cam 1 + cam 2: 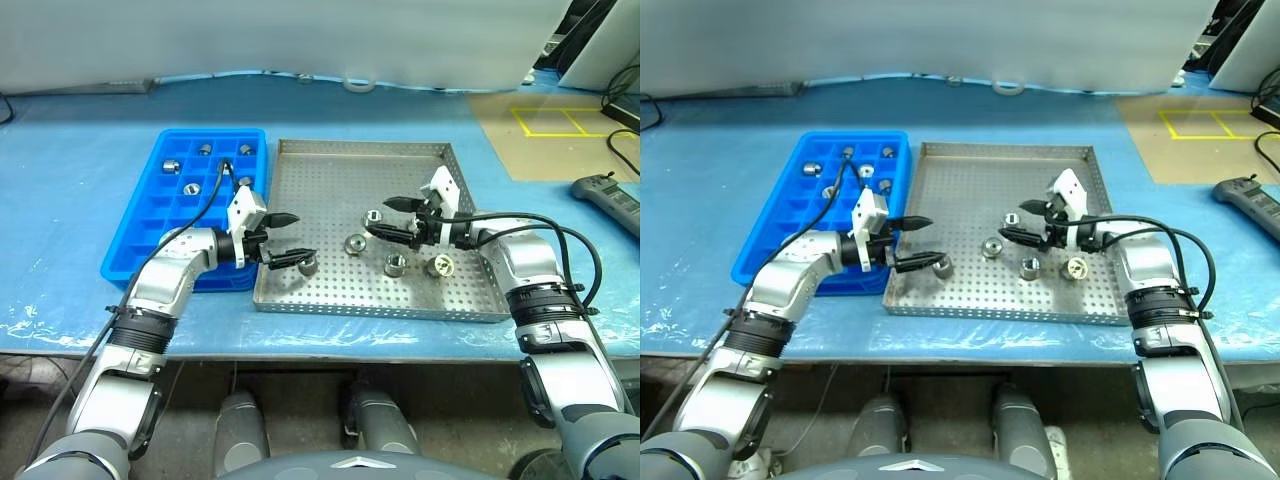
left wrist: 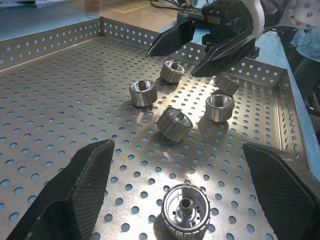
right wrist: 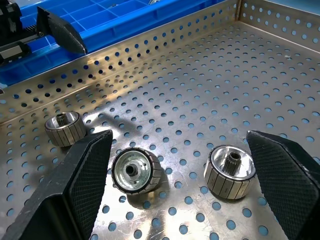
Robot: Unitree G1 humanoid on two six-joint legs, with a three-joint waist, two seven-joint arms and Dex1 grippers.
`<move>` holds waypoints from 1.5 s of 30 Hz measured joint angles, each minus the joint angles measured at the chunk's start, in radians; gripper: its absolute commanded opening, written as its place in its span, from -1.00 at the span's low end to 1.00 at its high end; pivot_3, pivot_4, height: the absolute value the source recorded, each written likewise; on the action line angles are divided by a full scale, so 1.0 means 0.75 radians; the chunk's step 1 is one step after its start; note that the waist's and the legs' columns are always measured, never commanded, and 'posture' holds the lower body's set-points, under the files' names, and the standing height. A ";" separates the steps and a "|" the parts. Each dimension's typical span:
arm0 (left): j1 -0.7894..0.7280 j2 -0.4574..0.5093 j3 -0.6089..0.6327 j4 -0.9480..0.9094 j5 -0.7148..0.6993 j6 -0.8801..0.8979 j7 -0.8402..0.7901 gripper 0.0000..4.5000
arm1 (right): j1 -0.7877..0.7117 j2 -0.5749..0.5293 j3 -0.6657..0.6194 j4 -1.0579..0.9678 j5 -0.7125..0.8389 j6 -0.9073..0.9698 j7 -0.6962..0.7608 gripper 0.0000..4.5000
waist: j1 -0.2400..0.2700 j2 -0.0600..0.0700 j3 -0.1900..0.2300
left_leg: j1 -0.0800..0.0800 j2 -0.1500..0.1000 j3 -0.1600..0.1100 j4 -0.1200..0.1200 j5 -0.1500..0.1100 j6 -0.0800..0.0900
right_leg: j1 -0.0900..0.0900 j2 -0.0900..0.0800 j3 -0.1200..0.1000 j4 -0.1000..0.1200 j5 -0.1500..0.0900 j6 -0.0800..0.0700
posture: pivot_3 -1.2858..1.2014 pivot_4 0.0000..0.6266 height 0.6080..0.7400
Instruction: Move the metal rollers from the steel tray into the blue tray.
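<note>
Six metal rollers (image 1: 355, 243) lie in the steel tray (image 1: 330, 180). The left end effector (image 1: 285, 238), fingers apart, straddles the nearest roller (image 1: 308, 266); the right end effector (image 1: 392, 218), likewise apart, brackets two more.

A blue-covered table (image 1: 60, 200) carries the blue tray (image 1: 135, 235) touching the steel tray (image 1: 330, 165), plus a handset (image 1: 610, 198).

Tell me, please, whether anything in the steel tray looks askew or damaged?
Nothing damaged. Some rollers near the right gripper lie tipped on their sides; the other rollers in the steel tray stand upright.
</note>
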 measured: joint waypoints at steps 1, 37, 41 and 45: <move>0.000 0.000 0.000 0.000 0.000 0.000 0.000 1.00 | 0.000 0.000 0.000 0.000 0.000 0.000 0.000 0.99 | 0.000 0.000 0.000 | 0.000 0.000 0.000 0.000 0.000 0.000 | 0.000 0.000 0.000 0.000 0.000 0.000 | -0.21 -0.52 1.00; -0.151 0.002 -0.321 0.258 0.372 -0.133 -0.132 -0.23 | 0.013 0.021 -0.066 0.085 -0.003 -0.058 -0.170 1.00 | -0.045 0.009 -0.005 | 0.014 0.000 0.010 -0.005 0.000 0.000 | 0.009 0.001 0.009 -0.002 0.000 0.000 | -0.23 -0.52 1.00; -0.134 -0.020 -0.271 0.241 0.349 -0.108 -0.053 -0.23 | -0.010 0.058 -0.064 0.132 -0.020 -0.085 -0.180 1.00 | -0.045 0.009 -0.005 | 0.014 0.000 0.010 -0.005 -0.001 0.000 | 0.009 0.001 0.009 -0.002 0.000 0.000 | -0.22 -0.52 1.00; -0.108 -0.147 0.047 0.186 0.116 0.025 0.172 -0.23 | -0.059 0.077 -0.062 0.179 -0.040 -0.114 -0.186 1.00 | -0.037 0.008 -0.003 | 0.010 0.000 0.010 -0.004 -0.001 0.002 | 0.005 0.001 0.008 -0.004 0.001 0.000 | -0.19 -0.52 1.00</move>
